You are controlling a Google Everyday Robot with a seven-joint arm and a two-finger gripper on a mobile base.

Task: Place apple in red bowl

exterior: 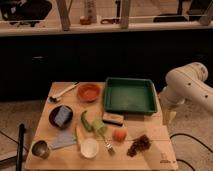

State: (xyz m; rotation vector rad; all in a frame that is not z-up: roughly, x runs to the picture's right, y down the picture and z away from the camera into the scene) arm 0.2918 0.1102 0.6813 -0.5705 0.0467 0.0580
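- The gripper [169,115] hangs at the end of the white arm [187,82] in the right of the frame. It is just off the right edge of the table [160,156] and beside the green tray [129,95]. I cannot tell whether it is open or closed, and nothing shows in its hold.
- The apple [119,135] lies on the table in the lower middle of the frame, well apart from the gripper. The step in hand therefore looks like the reach, with no grasp made yet.
- The next move likely calls for travel left and down to the apple. A lift and carry would then take it to the red bowl [89,92], which sits just left of the tray in the upper left of the table.
- The grapes [139,145] lie near the apple to its lower right, the fork [107,146] to its lower left, and a flat block [113,118] just above it. A descent could knock any of these.
- The green pepper [86,121] lies between the apple and the red bowl, so the carry probably needs height.
- 2 other bowls could mislead: the dark bowl [61,116] with a blue sponge at the left, and the white bowl [90,148] at the bottom.
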